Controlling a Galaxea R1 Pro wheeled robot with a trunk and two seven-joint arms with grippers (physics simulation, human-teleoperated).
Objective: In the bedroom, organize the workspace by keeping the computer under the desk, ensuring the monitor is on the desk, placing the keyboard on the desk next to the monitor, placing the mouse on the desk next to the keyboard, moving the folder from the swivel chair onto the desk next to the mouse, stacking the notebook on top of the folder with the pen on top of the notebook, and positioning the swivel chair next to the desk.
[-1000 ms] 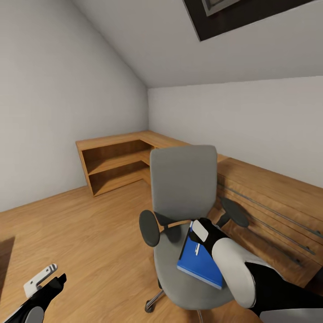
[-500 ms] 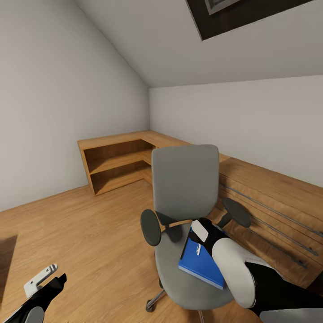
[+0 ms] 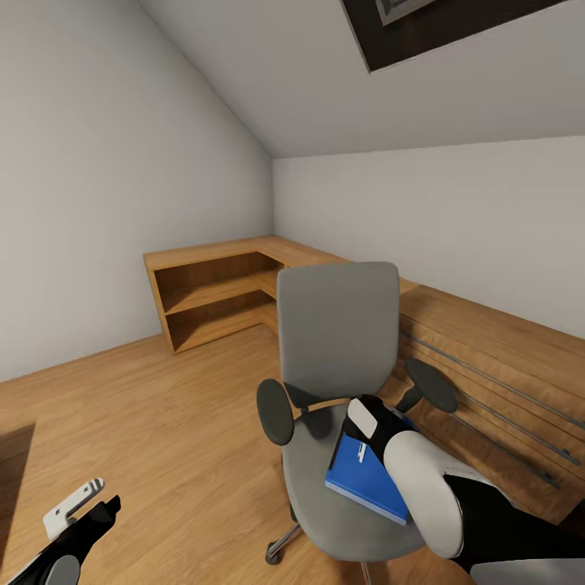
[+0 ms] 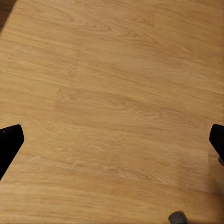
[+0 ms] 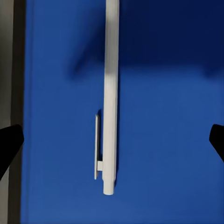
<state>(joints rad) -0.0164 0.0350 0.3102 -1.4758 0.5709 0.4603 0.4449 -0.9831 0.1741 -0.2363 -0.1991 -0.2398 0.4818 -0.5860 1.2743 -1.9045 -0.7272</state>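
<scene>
Room: grey sloped walls, wood floor [image 3: 162, 406], low wooden shelving [image 3: 215, 296] in the corner.
Chair [image 3: 337, 341]: grey, facing the robot.
Folder [image 3: 366, 479]: blue, flat on the seat.
Pen [image 5: 110, 98]: white, lying on the folder.
Right gripper [image 5: 112, 140]: right above the pen, fingers spread wide, gripping nothing.
Left gripper [image 4: 112, 140]: high over bare floor, fingers apart, empty.
</scene>
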